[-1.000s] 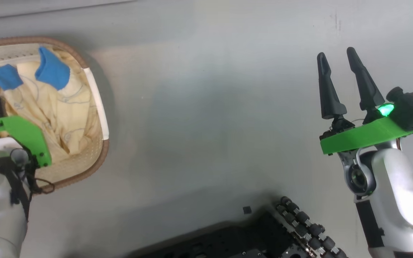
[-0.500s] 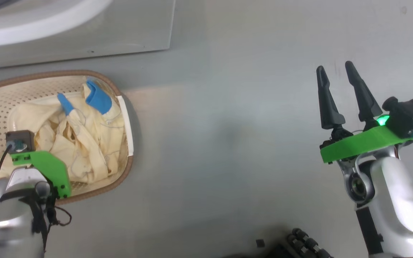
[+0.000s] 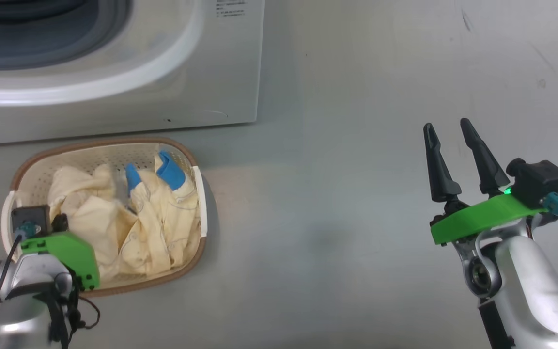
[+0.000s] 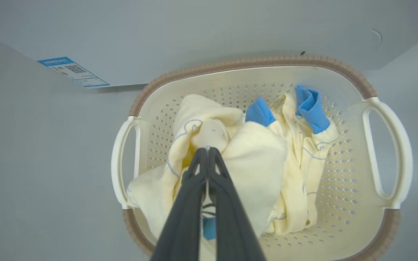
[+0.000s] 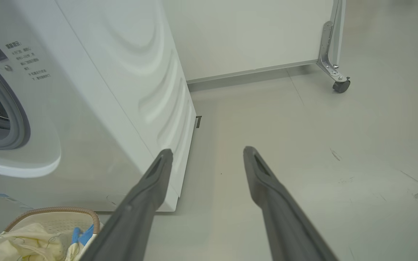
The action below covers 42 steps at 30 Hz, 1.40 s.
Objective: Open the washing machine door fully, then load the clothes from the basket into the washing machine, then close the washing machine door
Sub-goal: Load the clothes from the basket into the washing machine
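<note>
currently your left gripper [image 4: 207, 150] has its jaws pressed together, pinching a fold of the clothes [image 4: 252, 159] in the basket [image 4: 390, 232] at near left. your right gripper [image 3: 446, 125] hangs well off to the right, jaws spread. just beyond the basket stands the washing machine [image 3: 211, 87].

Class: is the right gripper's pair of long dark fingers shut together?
No, the right gripper stands open, with grey floor between its fingers.

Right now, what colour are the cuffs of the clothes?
Bright blue; the cuffs show best in the left wrist view.
</note>
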Motion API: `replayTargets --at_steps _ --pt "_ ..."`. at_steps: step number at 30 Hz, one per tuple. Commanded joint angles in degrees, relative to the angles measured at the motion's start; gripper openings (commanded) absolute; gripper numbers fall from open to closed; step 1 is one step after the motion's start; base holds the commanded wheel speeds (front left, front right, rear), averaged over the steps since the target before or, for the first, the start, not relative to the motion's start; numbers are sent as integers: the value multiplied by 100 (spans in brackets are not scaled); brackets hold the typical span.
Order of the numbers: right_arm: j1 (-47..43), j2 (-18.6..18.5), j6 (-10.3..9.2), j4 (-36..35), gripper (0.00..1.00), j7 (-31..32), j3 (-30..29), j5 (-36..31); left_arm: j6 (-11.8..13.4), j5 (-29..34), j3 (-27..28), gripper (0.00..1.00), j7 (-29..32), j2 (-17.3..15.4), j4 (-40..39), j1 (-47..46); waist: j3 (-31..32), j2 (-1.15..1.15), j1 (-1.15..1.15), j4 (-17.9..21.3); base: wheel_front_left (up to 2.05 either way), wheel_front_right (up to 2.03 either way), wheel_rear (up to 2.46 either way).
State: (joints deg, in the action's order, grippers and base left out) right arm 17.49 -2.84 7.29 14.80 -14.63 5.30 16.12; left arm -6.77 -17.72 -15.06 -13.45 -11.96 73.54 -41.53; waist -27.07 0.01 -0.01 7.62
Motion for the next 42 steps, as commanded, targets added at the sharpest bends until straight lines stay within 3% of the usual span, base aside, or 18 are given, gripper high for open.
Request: replayTargets --at_steps 1,13,25,31,42 --pt "-93 -31 20 -125 100 -37 104 13 58 12 118 0 -106 -245 -140 136 223 -1 1 -90 0 0 0" --pt "-435 -44 20 23 100 -37 102 6 399 35 392 0 -153 -215 -1736 905 1030 -1 1 -337 0 0 0" --pt "-741 -27 20 114 100 -37 156 51 733 317 862 0 -154 -144 -3957 2216 1727 -1 1 -495 0 0 0" --pt "-801 -17 20 133 100 -37 149 86 760 418 1053 0 -154 -25 -4701 2683 1886 -1 1 -540 0 0 0" --pt "-941 -7 20 170 100 -37 88 129 613 509 1304 0 -154 235 -5312 3204 2178 -1 1 -582 0 0 0"
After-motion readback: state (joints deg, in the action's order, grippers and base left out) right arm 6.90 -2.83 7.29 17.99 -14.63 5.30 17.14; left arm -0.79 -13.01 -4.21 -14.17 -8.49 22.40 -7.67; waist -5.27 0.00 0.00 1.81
